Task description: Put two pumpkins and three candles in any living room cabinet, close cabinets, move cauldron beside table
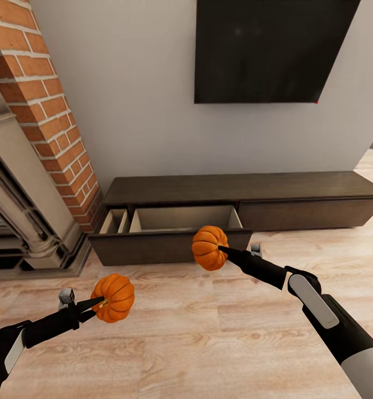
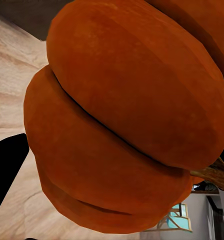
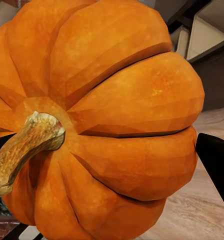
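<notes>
A pumpkin [image 1: 209,247] at mid-frame is clamped in the right fingers [image 1: 224,249], just in front of the cabinet's [image 1: 247,191] open left drawer [image 1: 175,235]; its stem [image 3: 23,150] fills the right wrist view's lower left. A second pumpkin [image 1: 114,297] at lower left is clamped in the left fingers [image 1: 99,302] above the wood floor [image 1: 208,332]. A brick fireplace [image 1: 36,138] stands at left, a dark screen [image 1: 269,50] at upper right.
</notes>
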Robot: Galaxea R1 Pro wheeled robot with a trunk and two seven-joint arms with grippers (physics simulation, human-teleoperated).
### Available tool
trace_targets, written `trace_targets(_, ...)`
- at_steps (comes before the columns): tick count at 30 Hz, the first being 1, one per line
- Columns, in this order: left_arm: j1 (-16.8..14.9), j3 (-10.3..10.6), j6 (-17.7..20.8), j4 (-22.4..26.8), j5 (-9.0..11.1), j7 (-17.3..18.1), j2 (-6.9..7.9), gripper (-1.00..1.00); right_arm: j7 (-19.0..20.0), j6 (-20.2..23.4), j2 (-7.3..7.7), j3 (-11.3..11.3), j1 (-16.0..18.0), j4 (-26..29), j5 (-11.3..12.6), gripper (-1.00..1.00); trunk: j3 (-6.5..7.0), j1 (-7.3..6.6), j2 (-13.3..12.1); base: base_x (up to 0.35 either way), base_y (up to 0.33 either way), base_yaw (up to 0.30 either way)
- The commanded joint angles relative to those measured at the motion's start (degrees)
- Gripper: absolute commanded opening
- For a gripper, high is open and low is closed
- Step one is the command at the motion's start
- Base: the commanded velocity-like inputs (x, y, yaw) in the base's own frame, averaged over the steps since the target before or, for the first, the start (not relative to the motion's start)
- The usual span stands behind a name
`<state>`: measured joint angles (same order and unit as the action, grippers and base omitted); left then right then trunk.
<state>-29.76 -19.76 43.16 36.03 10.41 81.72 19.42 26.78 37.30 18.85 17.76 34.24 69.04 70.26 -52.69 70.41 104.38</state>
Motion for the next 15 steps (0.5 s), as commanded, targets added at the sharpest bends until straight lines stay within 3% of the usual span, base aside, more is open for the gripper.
trace_targets(1,-0.01,-0.02,0.53,0.00,-0.02,0.10,0.00,-1.00,0.02,0.15,0.04,0.08,0.04,-0.02,0.22,-1.00,0.14,-0.23,-0.40,0.000,0.000,0.000)
trace_targets(15,-0.01,-0.02,0.53,0.00,0.05,0.10,0.00,-1.00,-0.16,-0.02,0.04,0.08,0.04,0.04,0.30,-1.00,2.80,-3.31,-6.01,0.000,0.000,0.006)
